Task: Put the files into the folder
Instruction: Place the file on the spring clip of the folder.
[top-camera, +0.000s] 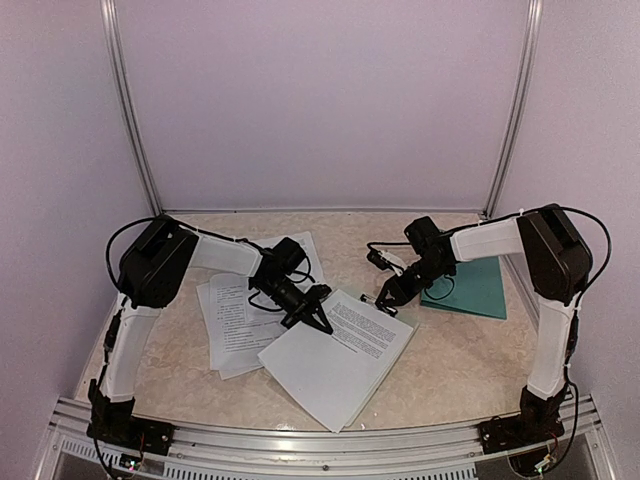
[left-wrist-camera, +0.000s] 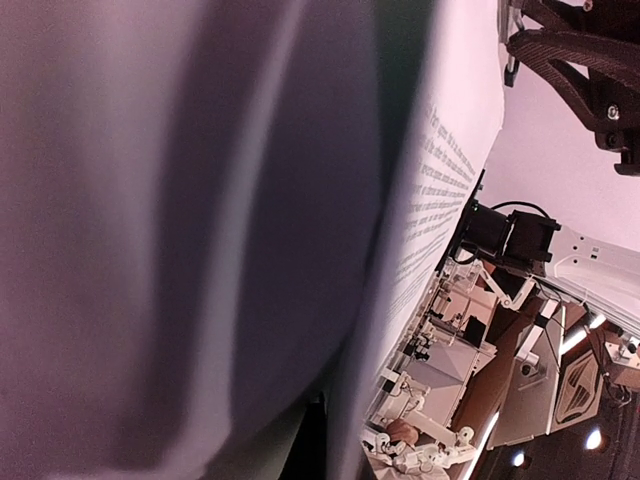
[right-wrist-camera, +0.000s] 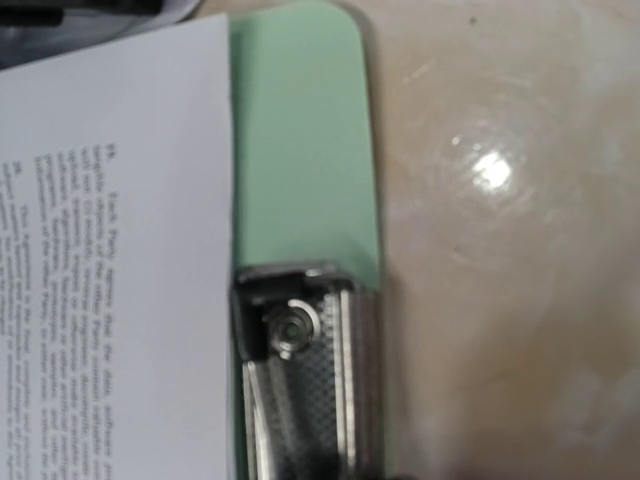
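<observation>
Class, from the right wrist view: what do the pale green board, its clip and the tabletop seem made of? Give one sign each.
Pale green board: likely plastic, smooth and matte. Clip: metal, silvery and shiny. Tabletop: perhaps polished stone or laminate; marbled, with glare.

On my feed the files (top-camera: 340, 355) read as thin, matt white paper with black print, limp enough to curl in front of the left wrist camera. The clipboard (right-wrist-camera: 300, 150) looks like smooth pale-mint plastic, its clip (right-wrist-camera: 310, 380) bright polished metal with a finely dimpled patch. The folder (top-camera: 475, 285) is flat matt teal, and the tabletop (right-wrist-camera: 500, 250) is glossy marbled beige, throwing back a spot of glare
</observation>
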